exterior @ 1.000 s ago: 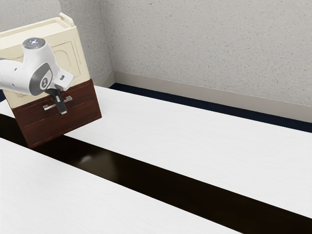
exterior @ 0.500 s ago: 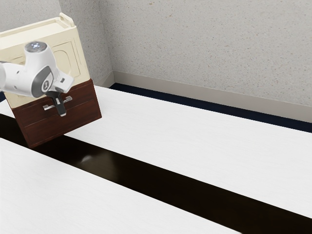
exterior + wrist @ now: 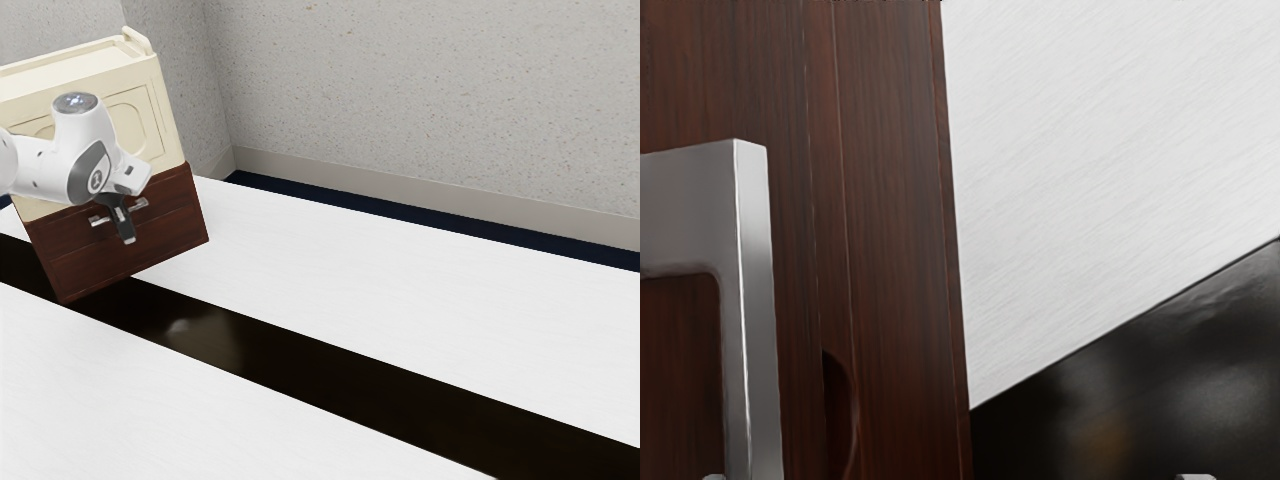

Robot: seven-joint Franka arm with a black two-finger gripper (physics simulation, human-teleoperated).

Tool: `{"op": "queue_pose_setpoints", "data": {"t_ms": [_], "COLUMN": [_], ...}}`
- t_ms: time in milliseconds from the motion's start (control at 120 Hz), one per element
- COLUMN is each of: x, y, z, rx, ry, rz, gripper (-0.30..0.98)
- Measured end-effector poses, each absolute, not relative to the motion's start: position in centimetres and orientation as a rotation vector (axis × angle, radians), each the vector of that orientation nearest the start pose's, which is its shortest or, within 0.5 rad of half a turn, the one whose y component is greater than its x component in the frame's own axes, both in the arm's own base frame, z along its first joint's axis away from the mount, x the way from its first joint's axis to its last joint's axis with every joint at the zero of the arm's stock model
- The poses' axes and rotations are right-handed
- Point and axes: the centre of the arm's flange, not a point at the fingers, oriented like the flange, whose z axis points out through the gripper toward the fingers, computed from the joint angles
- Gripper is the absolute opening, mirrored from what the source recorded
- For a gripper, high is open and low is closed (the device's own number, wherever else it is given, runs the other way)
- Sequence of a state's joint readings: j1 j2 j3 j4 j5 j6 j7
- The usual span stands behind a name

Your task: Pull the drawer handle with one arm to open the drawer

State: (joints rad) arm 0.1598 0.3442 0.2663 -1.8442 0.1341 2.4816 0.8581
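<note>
In the exterior view my gripper points down in front of the dark wooden drawer, over the middle of its silver handle. Both ends of the handle show beside the black fingers. The drawer front looks flush with the cabinet. Seen from the wrist, the metal handle stands out from the drawer front. At that view's lower edge the tips of my gripper are wide apart, with the handle close by one tip; contact cannot be made out.
Above the drawer rises the cabinet's cream upper part. The unit stands on a white table crossed by a glossy dark strip. A speckled wall runs behind.
My hand has moved slightly down and toward the exterior view's right, in front of the handle. The drawer and cabinet look unmoved.
</note>
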Motion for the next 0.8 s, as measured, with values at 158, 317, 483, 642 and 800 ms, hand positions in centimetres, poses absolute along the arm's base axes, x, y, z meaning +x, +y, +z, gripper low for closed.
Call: {"op": "queue_pose_setpoints", "data": {"t_ms": [158,317,483,642,800], "x": [60.7,60.7,60.7,60.6,60.2], "y": [25.7,25.5,25.3,25.0,24.0], "z": [38.1,38.6,38.7,39.0,39.9], "rx": [-2.703,-2.705,-2.708,-2.711,-2.717], "ry": [0.768,0.771,0.775,0.778,0.789], "rz": [-0.193,-0.193,-0.189,-0.187,-0.193], "gripper": [0.31,0.14,0.01,-0.06,-0.09]}}
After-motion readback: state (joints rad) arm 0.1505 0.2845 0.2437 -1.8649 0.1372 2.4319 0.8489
